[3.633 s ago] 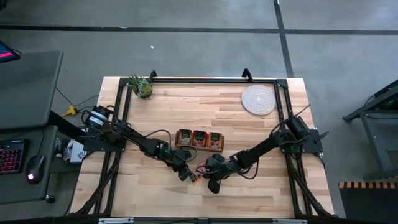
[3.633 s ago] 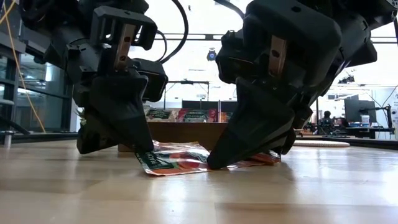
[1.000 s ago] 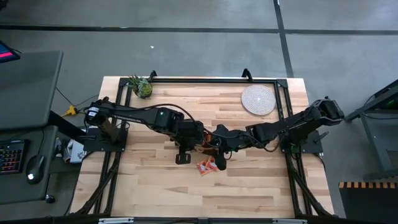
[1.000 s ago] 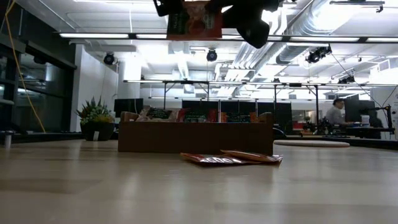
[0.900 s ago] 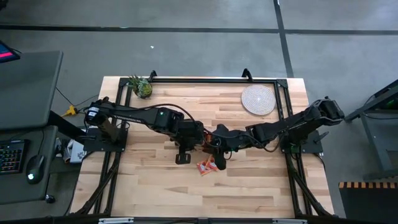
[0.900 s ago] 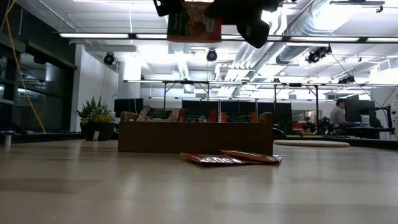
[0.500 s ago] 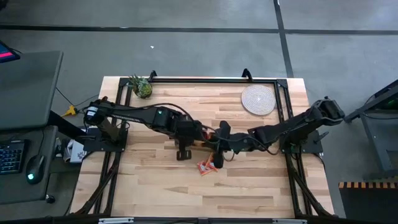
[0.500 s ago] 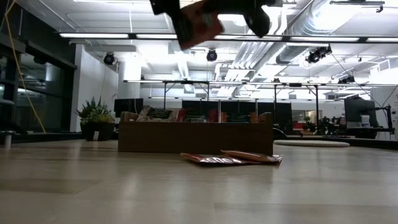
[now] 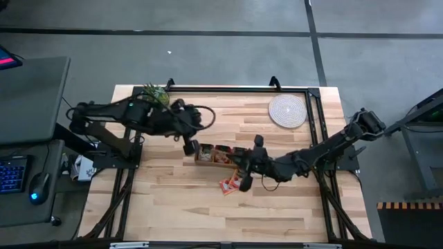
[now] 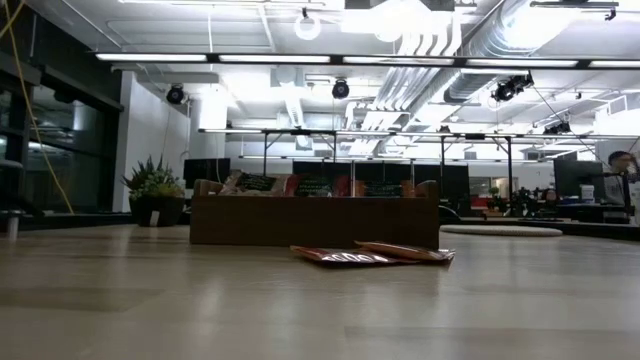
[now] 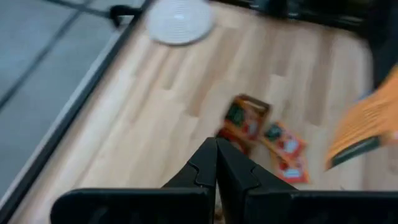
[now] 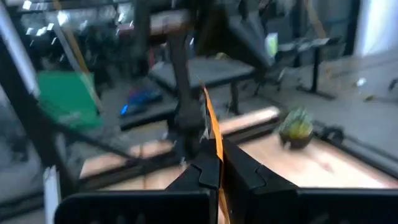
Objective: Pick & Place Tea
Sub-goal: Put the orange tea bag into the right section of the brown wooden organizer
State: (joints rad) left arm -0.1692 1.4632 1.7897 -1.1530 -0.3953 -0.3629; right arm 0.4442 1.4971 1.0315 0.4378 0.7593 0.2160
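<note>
**Edges and room.** I am working over a wooden bench with a black rail running along its far edge and both sides. Bare wood is lying open along the whole near strip, and between the far rail and the box.

**Left to right**
1. One potted plant is standing at the far left corner, just inside the rail.
2. I am holding my left pincer over the left end of the box. Its fingers are pressed together with nothing between them.
3. One long wooden box is lying at mid-bench. It has three compartments, and tea sachets are standing in them with their tops showing above the wall. I cannot count them.
4. Two loose sachets are lying flat on the bench just in front of the box, overlapping each other.
5. I am holding my right pincer at the right end of the box, above those loose sachets. Its fingers are closed on one sachet, which is showing edge-on between them.
6. One round woven mat is lying at the far right, near the rail and well apart from the box.
</note>
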